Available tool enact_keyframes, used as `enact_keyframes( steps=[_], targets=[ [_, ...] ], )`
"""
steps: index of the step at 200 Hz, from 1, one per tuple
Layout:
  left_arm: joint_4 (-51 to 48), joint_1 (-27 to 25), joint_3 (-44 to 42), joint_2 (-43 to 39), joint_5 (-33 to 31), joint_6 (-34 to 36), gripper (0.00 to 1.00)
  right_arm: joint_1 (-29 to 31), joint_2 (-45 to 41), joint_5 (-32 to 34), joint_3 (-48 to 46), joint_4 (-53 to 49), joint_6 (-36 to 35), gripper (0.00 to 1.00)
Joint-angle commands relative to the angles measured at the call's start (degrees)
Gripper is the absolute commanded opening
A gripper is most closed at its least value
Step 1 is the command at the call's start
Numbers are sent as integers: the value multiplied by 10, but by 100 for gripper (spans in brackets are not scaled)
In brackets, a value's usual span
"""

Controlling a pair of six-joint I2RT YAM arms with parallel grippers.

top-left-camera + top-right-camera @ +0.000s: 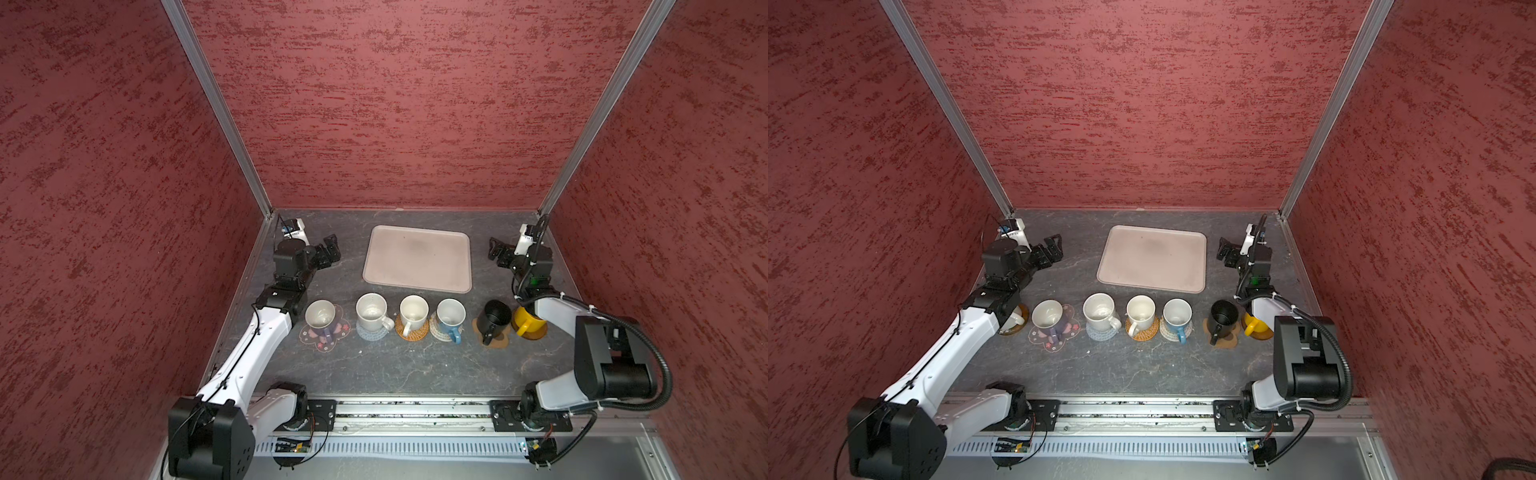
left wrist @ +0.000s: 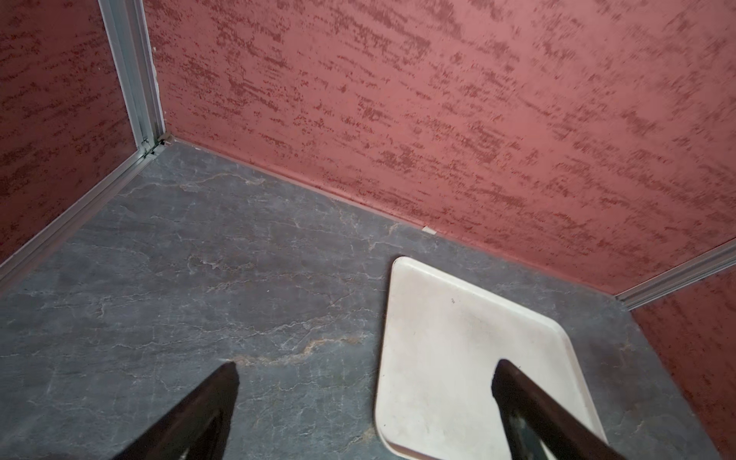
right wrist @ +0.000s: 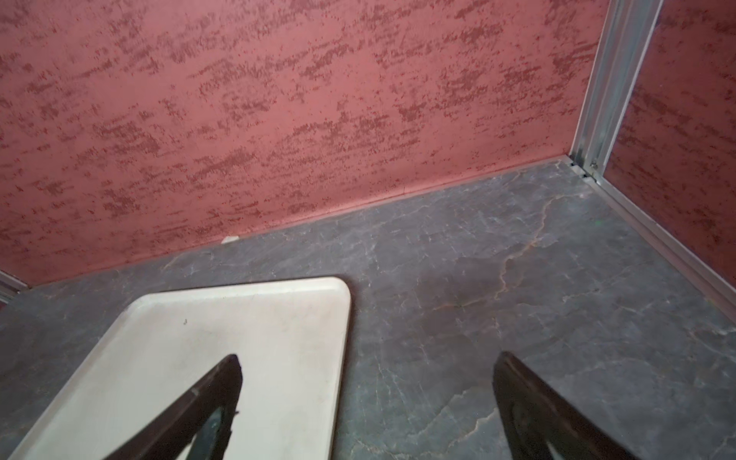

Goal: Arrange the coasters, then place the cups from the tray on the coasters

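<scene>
Six glazed mugs stand upright in a row across the table's middle, each on its own coaster. From left to right:

- a cream cup on the translucent flower mat
- a speckled white mug on the grey-blue woven round
- a white cup on the orange-tan woven round
- a light blue cup on the beige woven round
- a black mug on the brown paw mat
- a yellow mug on a wooden disc

A seventh cup (mostly hidden by the left arm) sits on another wooden disc.

Behind the row lies the tray, smooth, pale and round-cornered with a low rim. The left gripper and right gripper flank it, each with its dark tapered jaws spread wide (both wrist views show this plainly).

The tabletop is grey and veined like stone. The walls are mottled red.
</scene>
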Motion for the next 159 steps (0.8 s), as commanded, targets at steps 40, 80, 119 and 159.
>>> enact_keyframes(
  steps=[40, 80, 119, 159],
  targets=[
    [-51, 51, 51, 111, 33, 134, 100, 2, -6, 17, -37, 103, -65, 99],
    [23, 68, 13, 154, 50, 160, 100, -1, 3, 9, -42, 114, -75, 99],
    [79, 77, 6, 200, 55, 182, 100, -2, -2, -2, -32, 87, -86, 99],
    [128, 79, 1, 246, 65, 195, 100, -2, -16, 22, -34, 61, -97, 99]
  ],
)
